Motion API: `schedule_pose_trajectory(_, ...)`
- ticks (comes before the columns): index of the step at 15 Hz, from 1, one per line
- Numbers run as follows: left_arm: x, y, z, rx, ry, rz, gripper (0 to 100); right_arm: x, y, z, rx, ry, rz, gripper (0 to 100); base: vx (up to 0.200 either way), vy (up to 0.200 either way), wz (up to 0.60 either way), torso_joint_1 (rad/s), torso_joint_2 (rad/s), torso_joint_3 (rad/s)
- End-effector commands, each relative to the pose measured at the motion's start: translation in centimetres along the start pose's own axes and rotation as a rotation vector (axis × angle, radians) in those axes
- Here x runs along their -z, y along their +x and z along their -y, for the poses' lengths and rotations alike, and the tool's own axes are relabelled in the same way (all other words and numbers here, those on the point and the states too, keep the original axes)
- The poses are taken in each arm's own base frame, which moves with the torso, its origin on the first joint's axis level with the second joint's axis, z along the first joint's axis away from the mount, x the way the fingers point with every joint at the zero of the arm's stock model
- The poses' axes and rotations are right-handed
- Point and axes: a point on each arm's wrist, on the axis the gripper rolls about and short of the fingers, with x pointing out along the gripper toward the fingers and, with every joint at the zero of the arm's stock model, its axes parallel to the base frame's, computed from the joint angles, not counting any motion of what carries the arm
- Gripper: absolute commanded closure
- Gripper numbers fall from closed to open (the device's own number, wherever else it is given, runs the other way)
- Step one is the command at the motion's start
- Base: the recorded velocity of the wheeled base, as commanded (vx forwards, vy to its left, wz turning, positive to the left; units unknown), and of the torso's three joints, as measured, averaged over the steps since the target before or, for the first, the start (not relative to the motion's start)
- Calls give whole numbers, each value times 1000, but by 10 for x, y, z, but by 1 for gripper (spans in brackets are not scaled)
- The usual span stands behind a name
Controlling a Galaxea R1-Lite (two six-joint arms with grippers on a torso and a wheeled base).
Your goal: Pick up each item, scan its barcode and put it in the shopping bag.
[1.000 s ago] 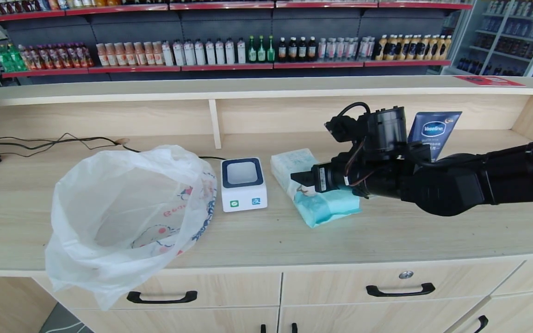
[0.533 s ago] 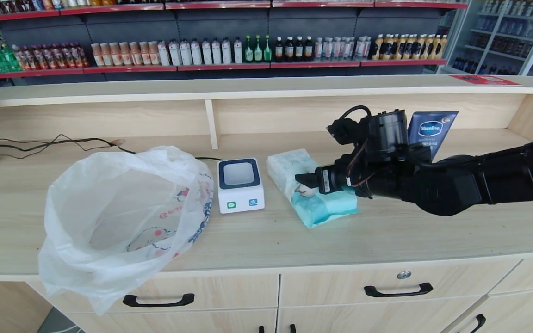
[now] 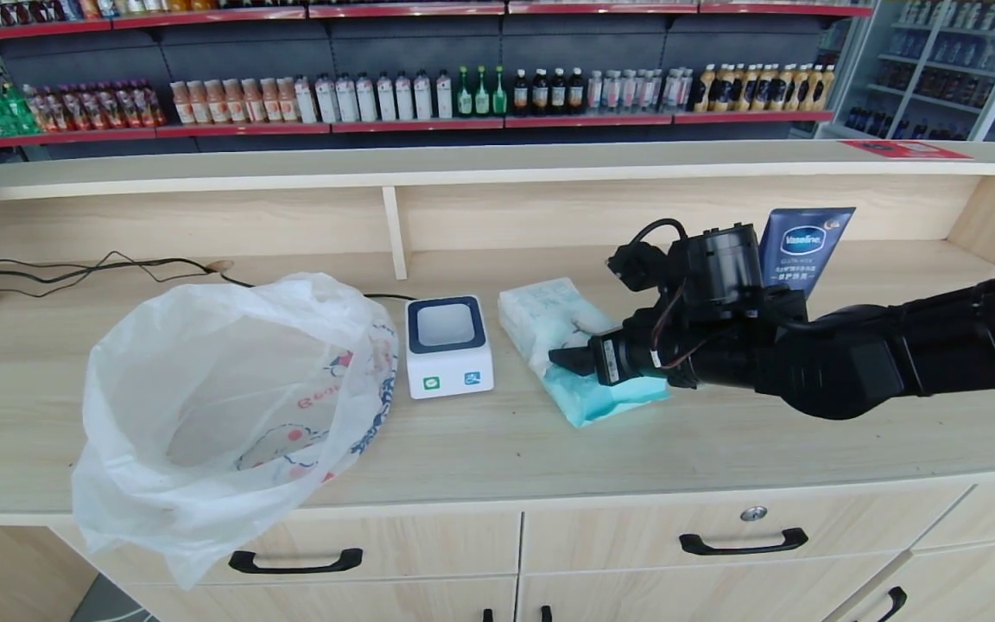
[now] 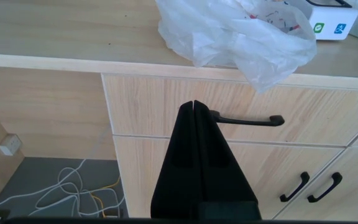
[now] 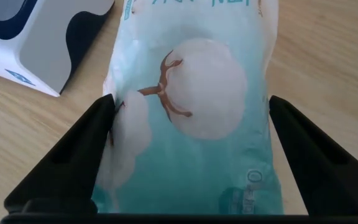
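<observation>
1. The counter [image 3: 722,432] carries everything. The shopping bag [image 3: 230,406] sits open-mouthed at its left end, one fold spilling over the front edge.
2. The right gripper [image 3: 562,358] comes in from the right, low over the tissue pack [image 3: 549,315]. Its jaws are spread wide, and nothing is pinched yet.
3. The pack lies flat, just right of the scanner [image 3: 448,345]. Its long axis runs from the back of the counter toward the front, slightly skewed.
4. The coming move turns on one relation: the pack lies directly under the right gripper [image 5: 191,106] and between its fingers [image 5: 86,143], which span the short width. Closing would probably clamp the soft pack across its narrow side — the right arm is plainly the nearer one.
5. The right wrist view shows what the head view hides. One finger seems to brush the pack's [image 5: 197,93] edge, while the other stands slightly off it. A corner of the scanner [image 5: 36,43] shows just beside the pack.
6. A blue tube [image 3: 804,246] stands upright behind the right arm, awaiting its turn.
7. The left gripper [image 4: 193,109] is pressed closed on nothing. It hangs below the counter's edge, before the drawer fronts and well apart from the pack — the head view leaves it out.
</observation>
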Motion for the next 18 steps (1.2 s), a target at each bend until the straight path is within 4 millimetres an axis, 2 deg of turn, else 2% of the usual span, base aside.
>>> schedule_pose_trajectory(1,0,0,0,0,-1,-1,100,5,-2,-1,-3,-10,-18,0,0,0,0,0,0,0)
schedule_pose_trajectory(9,0,0,0,0,-2,-1,100,14,8,-2,17,-17,-112,0,0,0,0,0,0,0)
schedule_pose_trajectory(14,0,0,0,0,-2,-1,100,-16,14,6,21,-4,-182,0,0,0,0,0,0,0)
schedule_pose_trajectory(18,0,0,0,0,-2,-1,100,-21,25,20,14,-26,-199,0,0,0,0,0,0,0)
